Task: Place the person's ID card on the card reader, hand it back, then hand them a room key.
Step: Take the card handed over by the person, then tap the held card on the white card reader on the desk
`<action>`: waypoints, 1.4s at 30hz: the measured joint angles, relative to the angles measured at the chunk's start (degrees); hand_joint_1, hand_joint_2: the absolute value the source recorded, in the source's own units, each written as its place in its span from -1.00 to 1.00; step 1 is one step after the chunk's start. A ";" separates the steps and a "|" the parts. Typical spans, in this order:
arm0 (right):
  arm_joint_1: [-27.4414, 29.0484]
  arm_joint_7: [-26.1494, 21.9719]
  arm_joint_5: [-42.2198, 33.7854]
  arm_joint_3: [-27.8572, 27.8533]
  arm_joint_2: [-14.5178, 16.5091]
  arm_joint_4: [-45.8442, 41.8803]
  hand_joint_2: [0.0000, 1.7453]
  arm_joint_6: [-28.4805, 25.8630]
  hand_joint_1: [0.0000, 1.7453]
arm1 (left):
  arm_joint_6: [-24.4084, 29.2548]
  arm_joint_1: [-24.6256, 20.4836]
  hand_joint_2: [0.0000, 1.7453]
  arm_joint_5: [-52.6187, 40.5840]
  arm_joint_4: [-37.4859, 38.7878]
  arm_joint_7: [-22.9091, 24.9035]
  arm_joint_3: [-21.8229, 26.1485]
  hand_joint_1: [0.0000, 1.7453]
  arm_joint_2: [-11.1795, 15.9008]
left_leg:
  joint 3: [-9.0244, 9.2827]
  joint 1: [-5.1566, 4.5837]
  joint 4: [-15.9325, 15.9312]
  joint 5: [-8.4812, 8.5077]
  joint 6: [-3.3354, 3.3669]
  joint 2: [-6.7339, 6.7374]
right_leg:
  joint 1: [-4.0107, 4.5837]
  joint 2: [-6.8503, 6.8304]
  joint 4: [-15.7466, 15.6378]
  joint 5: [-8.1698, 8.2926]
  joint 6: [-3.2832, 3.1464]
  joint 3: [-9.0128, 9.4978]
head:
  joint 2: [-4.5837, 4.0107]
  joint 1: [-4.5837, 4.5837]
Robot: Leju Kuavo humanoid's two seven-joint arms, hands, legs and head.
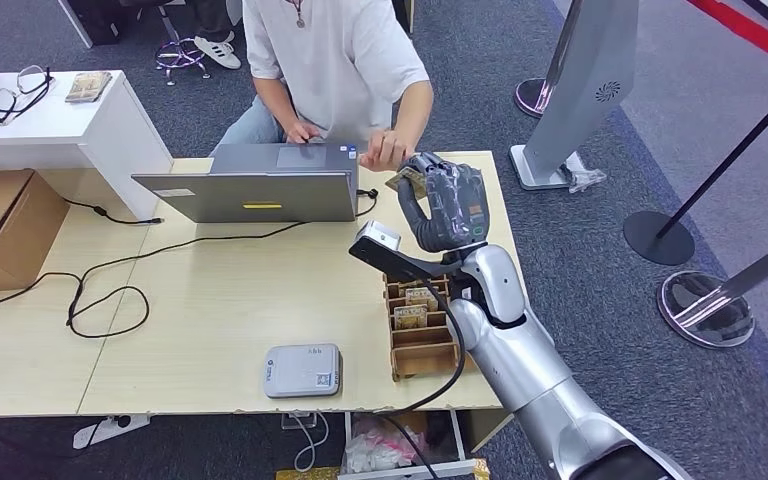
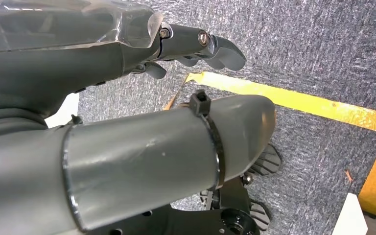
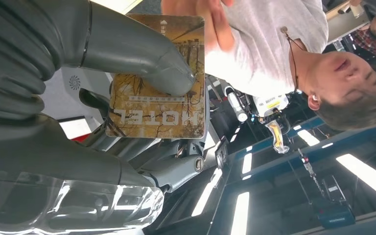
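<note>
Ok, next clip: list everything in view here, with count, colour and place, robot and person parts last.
Table: one, light wood, in front of the robot.
Laptop: one, grey, far side of the table, facing the person.
Card reader: one, grey, near table edge.
Card rack: one, wooden, by the right arm, cards in its slots.
Key card: one, brown, printed HOTEL, held up toward the person.
Cables: black, across the table.
Cardboard box: one, brown, left.
Glasses: one pair, on the white side table.
Person's hand: at the card.
Right hand: grey, holds the card.
Left hand: grey, hanging over carpet.
</note>
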 joint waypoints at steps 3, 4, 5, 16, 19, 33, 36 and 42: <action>0.01 -0.01 0.00 0.03 0.00 -0.01 1.00 0.05 1.00 | -0.27 0.00 -1.00 -0.05 0.00 -0.16 0.00 -1.00 0.00 | 0.00 0.00 0.00 0.00 0.00 0.00 | 0.00 0.00 0.00 0.00 0.00 0.00 | 0.00 0.00; 0.01 -0.01 0.00 0.04 0.00 -0.02 1.00 0.06 1.00 | -0.31 0.00 -1.00 -0.07 0.00 -0.21 0.00 -1.00 0.00 | 0.00 0.00 0.00 0.00 0.00 0.00 | 0.00 0.00 0.00 0.00 0.00 0.00 | 0.00 0.00; 0.01 -0.01 0.00 0.04 0.00 -0.02 1.00 0.06 1.00 | -0.33 0.00 -1.00 -0.08 0.00 -0.23 0.00 -1.00 0.00 | 0.00 0.00 0.00 0.00 0.00 0.00 | 0.00 0.00 0.00 0.00 0.00 0.00 | 0.00 0.00; 2.91 -4.69 -8.20 1.73 -0.07 -4.08 1.00 8.58 1.00 | -0.62 0.01 -1.00 0.02 0.00 -0.65 0.31 -1.00 0.00 | 0.01 0.00 0.00 0.00 0.00 0.01 | 0.01 0.01 0.00 0.00 0.00 -0.01 | 0.00 0.01; 4.43 -5.84 -10.39 3.21 -0.19 -5.82 1.00 10.69 1.00 | -0.62 0.02 -1.00 0.13 0.01 -0.65 0.68 -1.00 0.00 | 0.01 0.00 0.00 0.00 0.00 0.01 | 0.01 0.01 0.00 0.00 0.00 -0.01 | 0.00 0.01; 6.77 -7.75 -18.04 11.25 -0.22 -8.46 1.00 16.23 1.00 | -0.58 -0.03 -1.00 -0.85 0.01 -0.73 0.87 -1.00 -0.02 | 0.01 0.00 0.00 0.00 0.00 0.01 | 0.00 0.01 0.00 0.00 0.00 0.00 | 0.00 0.01; 7.02 -7.65 -18.56 12.35 0.08 -7.83 1.00 16.40 1.00 | -0.57 -0.04 -1.00 -0.89 0.00 -0.61 0.87 -1.00 -0.01 | 0.00 0.00 0.00 0.00 0.00 0.01 | 0.00 0.01 0.00 0.00 0.00 0.00 | 0.00 0.00; 7.05 -6.86 -19.10 14.11 1.59 -5.33 1.00 17.57 1.00 | -0.57 -0.11 -1.00 -0.72 0.01 -0.01 0.90 -1.00 0.00 | 0.00 0.01 0.00 0.00 0.00 0.01 | 0.01 0.00 0.00 0.00 0.00 0.00 | 0.00 0.01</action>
